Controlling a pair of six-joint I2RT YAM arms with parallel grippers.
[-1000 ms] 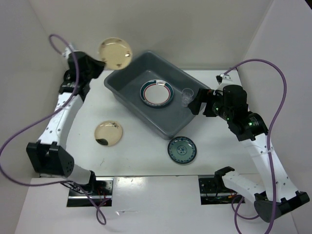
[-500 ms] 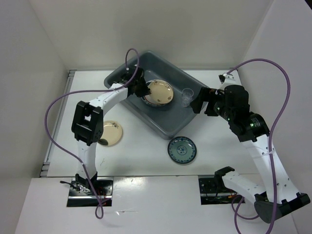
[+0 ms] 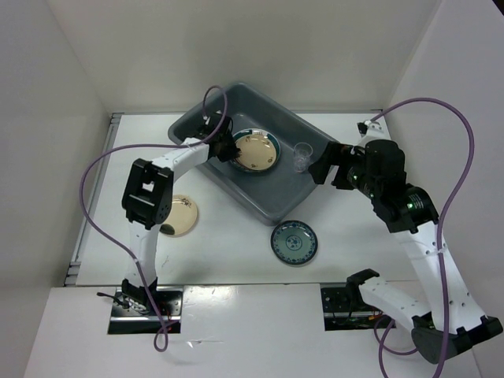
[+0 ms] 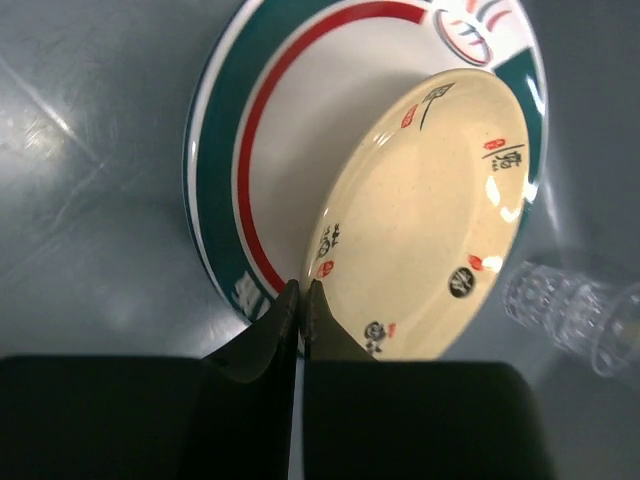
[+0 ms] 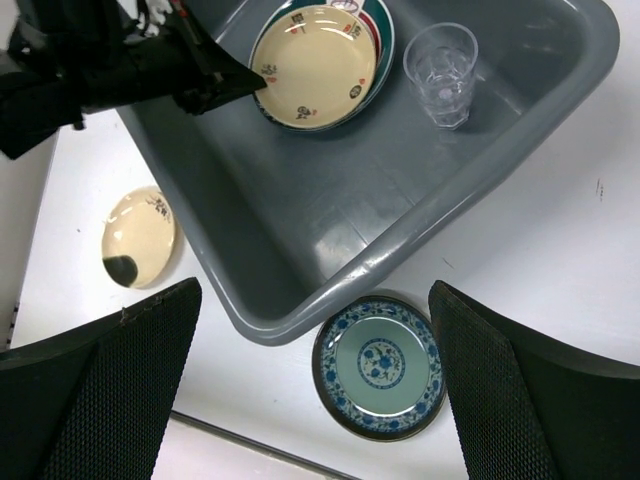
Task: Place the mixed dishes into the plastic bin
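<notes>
The dark grey plastic bin (image 3: 236, 187) (image 5: 330, 200) (image 4: 90, 200) holds a white plate with a red-and-green rim (image 4: 260, 150) (image 5: 381, 30) and a small clear cup (image 3: 302, 155) (image 5: 440, 72) (image 4: 570, 315). A gold-cream plate (image 3: 258, 151) (image 4: 430, 220) (image 5: 320, 65) rests tilted on that plate, its near rim pinched by my left gripper (image 3: 224, 148) (image 4: 302, 290), which is shut on it. My right gripper (image 3: 321, 167) (image 5: 312, 287) hangs open above the bin's right edge, holding nothing. A dark teal patterned plate (image 3: 294, 242) (image 5: 380, 365) lies on the table just in front of the bin.
A second gold-cream plate (image 3: 175, 215) (image 5: 140, 235) lies on the table left of the bin, beside my left arm. White walls close in the table at the back and both sides. My left arm reaches over the bin's left wall.
My left arm carried the gold-cream plate from outside the bin's far-left corner into the bin and lowered it onto the red-and-green-rimmed plate. The right arm barely moved.
</notes>
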